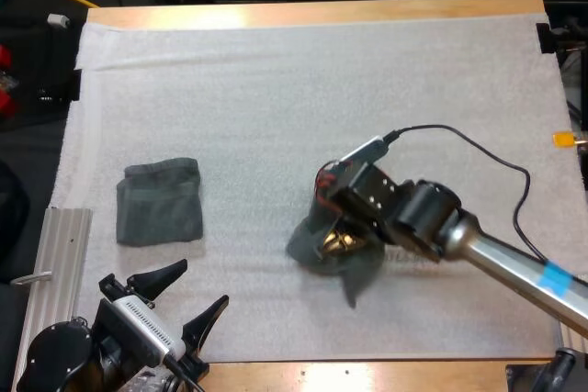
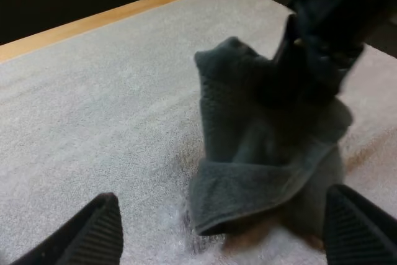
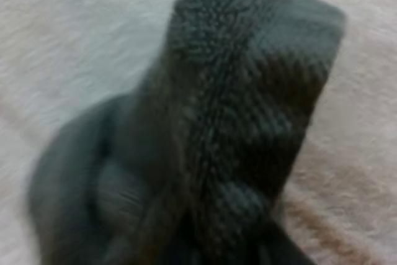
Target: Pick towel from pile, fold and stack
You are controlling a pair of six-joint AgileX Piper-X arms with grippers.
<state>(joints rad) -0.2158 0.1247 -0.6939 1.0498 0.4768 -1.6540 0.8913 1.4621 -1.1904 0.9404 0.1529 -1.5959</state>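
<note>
Crumpled towel (image 1: 360, 274) hangs from my right hand over the white mat (image 1: 276, 89), a little right of the worktop's (image 1: 312, 14) middle and closer to its near edge than its far one. It is dark grey-green and bunched up (the left wrist view shows one peak standing up from it, with a rolled hem on the side toward the left hand). My right hand (image 1: 340, 241) pinches it from above, holding it up. A folded towel (image 1: 159, 201) of the same colour lies flat toward the worktop's left edge, well apart from the crumpled one. My left hand (image 1: 184, 298) hovers at the near left corner, spread wide with nothing in it.
</note>
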